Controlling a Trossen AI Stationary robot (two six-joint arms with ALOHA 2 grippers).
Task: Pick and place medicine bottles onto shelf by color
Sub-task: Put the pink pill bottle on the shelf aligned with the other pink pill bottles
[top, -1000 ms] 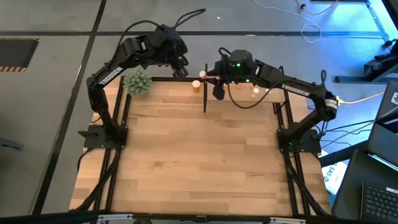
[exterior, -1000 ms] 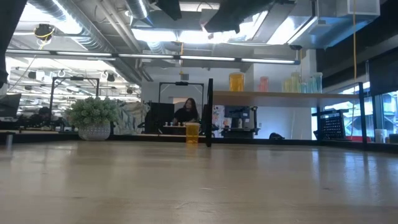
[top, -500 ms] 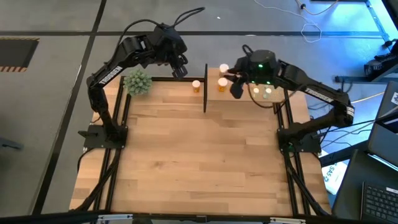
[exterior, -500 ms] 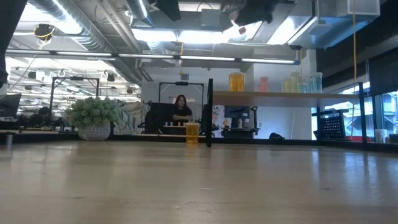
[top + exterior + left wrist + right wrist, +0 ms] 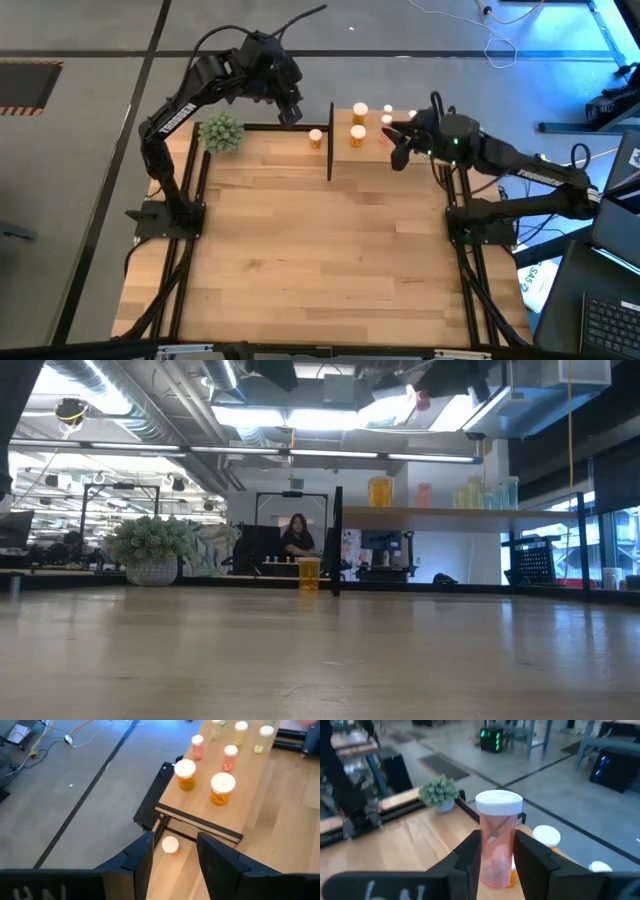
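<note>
Pink bottle (image 5: 497,842), white cap, upright, clamped between right gripper (image 5: 496,852) fingers above shelf (image 5: 250,795). Two orange bottles (image 5: 222,788), smaller pink and yellowish ones standing on shelf; one orange bottle (image 5: 316,138) on tabletop left of shelf.

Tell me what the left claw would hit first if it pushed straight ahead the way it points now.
Probably the lone orange bottle on the tabletop just outside the shelf: it sits framed between the left claw and its open jaws. Depth is unclear, so the claw may pass above it.

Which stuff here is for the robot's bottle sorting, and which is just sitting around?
For the job:
- pink bottle gripped by right gripper
- orange bottles on the shelf
- orange bottle on the table
- left gripper, empty

Just there:
- potted plant
- tabletop
- person behind
</note>
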